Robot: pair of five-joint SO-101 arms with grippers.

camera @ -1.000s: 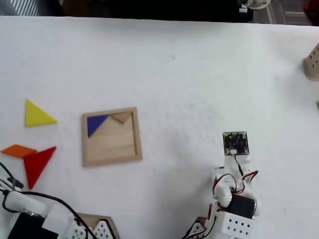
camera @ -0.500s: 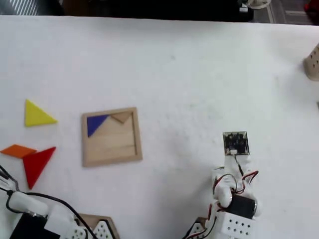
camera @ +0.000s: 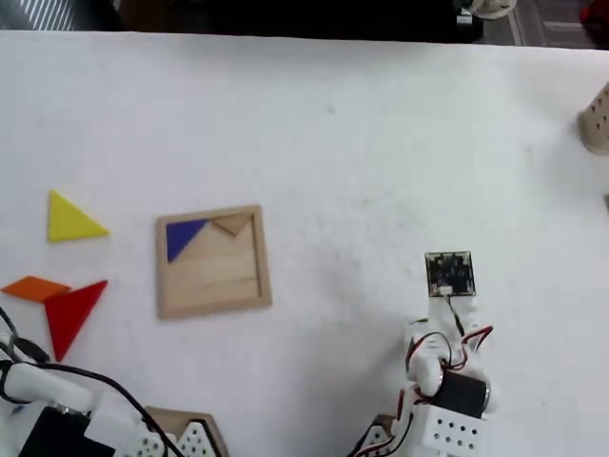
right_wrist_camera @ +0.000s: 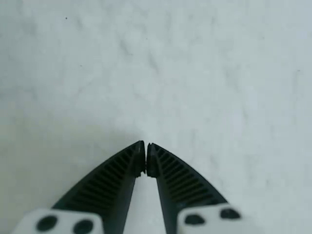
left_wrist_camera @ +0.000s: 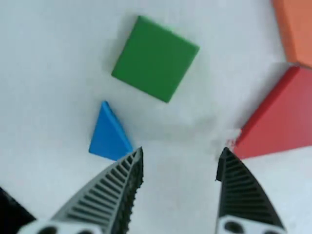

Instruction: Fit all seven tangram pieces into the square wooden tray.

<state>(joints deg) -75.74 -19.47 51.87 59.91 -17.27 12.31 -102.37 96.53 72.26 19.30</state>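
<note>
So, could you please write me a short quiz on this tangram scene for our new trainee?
1. True or false: the right end effector is shut.
2. What colour is the painted piece lying in the wooden tray? A yellow, B blue, C red.
3. What shape is the green piece near the left end effector?
Key: 1 true; 2 B, the blue triangle; 3 square.

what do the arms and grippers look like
The left gripper and right gripper have black, ribbed, pointed fingers on white bases with holes. The right arm is white with a black motor, red and black wires and a black board.
</note>
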